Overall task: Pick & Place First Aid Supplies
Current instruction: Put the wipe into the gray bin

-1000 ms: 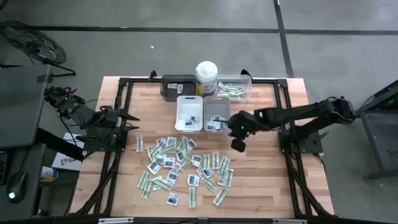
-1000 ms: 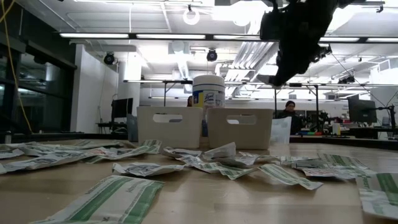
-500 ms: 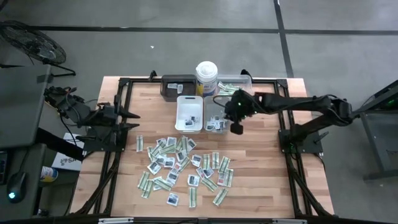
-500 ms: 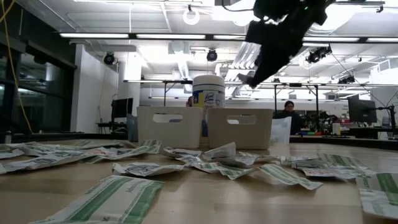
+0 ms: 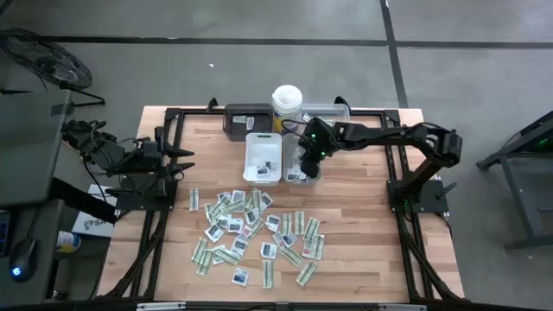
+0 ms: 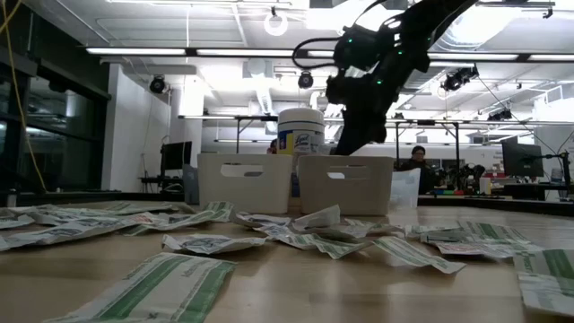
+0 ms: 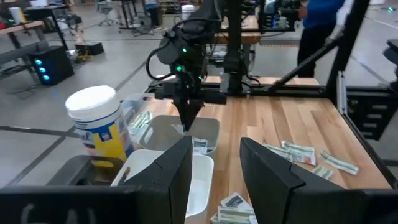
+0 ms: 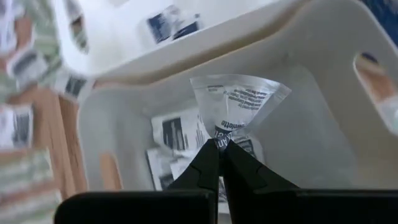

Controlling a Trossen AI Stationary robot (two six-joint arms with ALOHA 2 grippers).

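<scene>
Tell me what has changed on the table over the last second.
The right arm swung from open table right of the trays to over the grey tray. Its tool stays shut on a clear sachet, now hanging just above the packets in that tray. The left tool is still at the left edge, raised slightly. The loose packets, white tray and canister lie as before.

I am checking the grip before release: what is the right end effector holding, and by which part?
The right end effector pinches a clear printed sachet by its narrow bottom edge, over the grey tray.
</scene>
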